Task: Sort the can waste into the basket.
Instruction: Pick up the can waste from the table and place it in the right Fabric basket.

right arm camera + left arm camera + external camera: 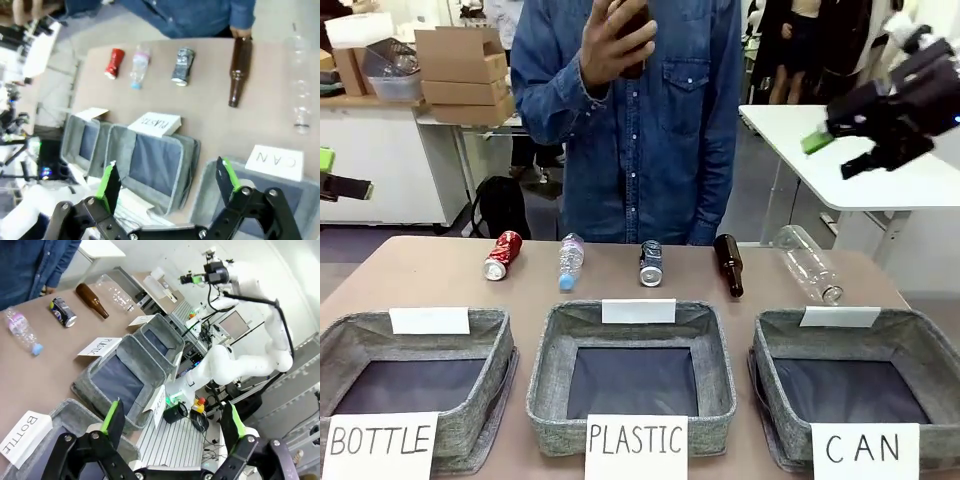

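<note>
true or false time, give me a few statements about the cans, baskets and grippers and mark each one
1. The red can lies on the table, outside every basket. True.
2. The dark can is already in the CAN basket. False: it lies on the table beyond the PLASTIC basket.
3. The left gripper and the right gripper are both open, holding nothing. True.
4. The CAN basket sits in the middle of the row. False: it is at the robot's right end; the PLASTIC basket is in the middle.
5. The brown bottle stands upright. False: it lies on its side.
</note>
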Motion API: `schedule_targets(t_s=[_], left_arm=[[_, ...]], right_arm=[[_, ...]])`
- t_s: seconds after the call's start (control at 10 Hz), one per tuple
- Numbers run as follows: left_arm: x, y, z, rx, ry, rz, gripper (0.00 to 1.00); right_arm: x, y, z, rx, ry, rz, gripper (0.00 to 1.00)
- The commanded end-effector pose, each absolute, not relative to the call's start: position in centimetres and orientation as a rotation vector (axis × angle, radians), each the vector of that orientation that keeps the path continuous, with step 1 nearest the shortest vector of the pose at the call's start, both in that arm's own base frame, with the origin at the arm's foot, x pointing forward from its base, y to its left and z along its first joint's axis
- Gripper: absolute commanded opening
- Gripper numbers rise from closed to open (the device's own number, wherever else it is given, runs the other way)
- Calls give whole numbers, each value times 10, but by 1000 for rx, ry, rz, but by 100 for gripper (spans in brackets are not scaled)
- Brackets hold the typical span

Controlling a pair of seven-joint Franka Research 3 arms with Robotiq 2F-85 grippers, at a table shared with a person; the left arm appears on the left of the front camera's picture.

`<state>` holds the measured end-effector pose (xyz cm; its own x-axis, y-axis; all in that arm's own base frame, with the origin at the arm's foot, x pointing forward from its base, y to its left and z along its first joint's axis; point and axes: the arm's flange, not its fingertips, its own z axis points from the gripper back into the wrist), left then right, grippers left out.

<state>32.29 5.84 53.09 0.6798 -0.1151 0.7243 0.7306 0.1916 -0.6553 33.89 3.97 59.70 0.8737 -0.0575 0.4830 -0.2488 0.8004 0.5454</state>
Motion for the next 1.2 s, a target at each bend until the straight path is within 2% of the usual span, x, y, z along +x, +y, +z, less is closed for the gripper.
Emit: schedule_targets(t_s=[0.0,0.2,0.8,1.1], left_arm=[[324,58,533,-1266,-629,-664,100],[324,58,533,-1266,-629,-664,100],[324,58,533,-1266,-629,-664,100],[324,58,533,-1266,-629,-664,100]], right_arm=[[326,20,581,712,-527,75,100],[322,13,572,746,-544,65,100],[349,43,578,637,-498,89,100],[333,27,576,650,-532,58,100]])
